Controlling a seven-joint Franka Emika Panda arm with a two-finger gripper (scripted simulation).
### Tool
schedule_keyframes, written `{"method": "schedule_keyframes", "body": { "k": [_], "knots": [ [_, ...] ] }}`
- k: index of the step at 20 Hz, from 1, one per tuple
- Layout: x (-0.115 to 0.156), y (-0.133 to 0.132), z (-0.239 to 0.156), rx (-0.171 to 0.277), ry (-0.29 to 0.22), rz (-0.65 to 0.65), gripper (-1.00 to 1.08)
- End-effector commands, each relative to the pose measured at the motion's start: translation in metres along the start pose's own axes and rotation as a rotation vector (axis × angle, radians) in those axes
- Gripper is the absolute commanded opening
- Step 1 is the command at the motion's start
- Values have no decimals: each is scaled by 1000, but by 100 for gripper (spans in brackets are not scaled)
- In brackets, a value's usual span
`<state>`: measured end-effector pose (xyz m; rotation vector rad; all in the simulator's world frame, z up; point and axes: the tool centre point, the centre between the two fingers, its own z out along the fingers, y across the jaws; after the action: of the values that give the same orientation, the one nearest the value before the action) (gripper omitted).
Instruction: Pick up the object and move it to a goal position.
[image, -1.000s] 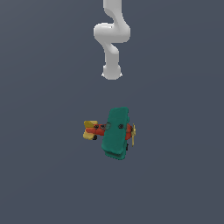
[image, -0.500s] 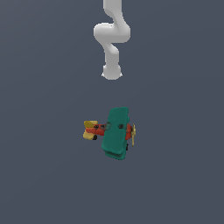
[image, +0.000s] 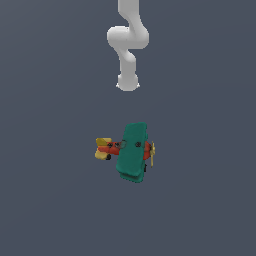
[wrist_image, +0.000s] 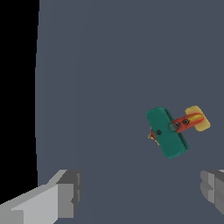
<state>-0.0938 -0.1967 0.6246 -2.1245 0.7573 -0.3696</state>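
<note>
The object is a small toy biplane (image: 132, 151) with broad teal-green wings, a red body, a yellow tail and a yellow propeller, resting on the grey floor. In the exterior view its tail points to the left and its propeller to the right. The white arm (image: 128, 45) hangs well above and behind it, apart from it. In the wrist view the biplane (wrist_image: 168, 132) lies ahead of my gripper (wrist_image: 140, 192), beyond the fingertips. The grey fingers (wrist_image: 68, 197) stand wide apart with nothing between them.
A plain dark grey floor (image: 55, 200) surrounds the plane on all sides. A black band (wrist_image: 17, 87) shows past the floor's edge in the wrist view. No other objects are in sight.
</note>
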Motion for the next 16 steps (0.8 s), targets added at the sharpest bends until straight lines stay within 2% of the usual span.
{"method": "schedule_keyframes", "body": {
  "k": [1, 16],
  "knots": [
    [8, 8, -1, 26, -18, 33, 108],
    [57, 67, 21, 143, -146, 244, 108]
  ]
}}
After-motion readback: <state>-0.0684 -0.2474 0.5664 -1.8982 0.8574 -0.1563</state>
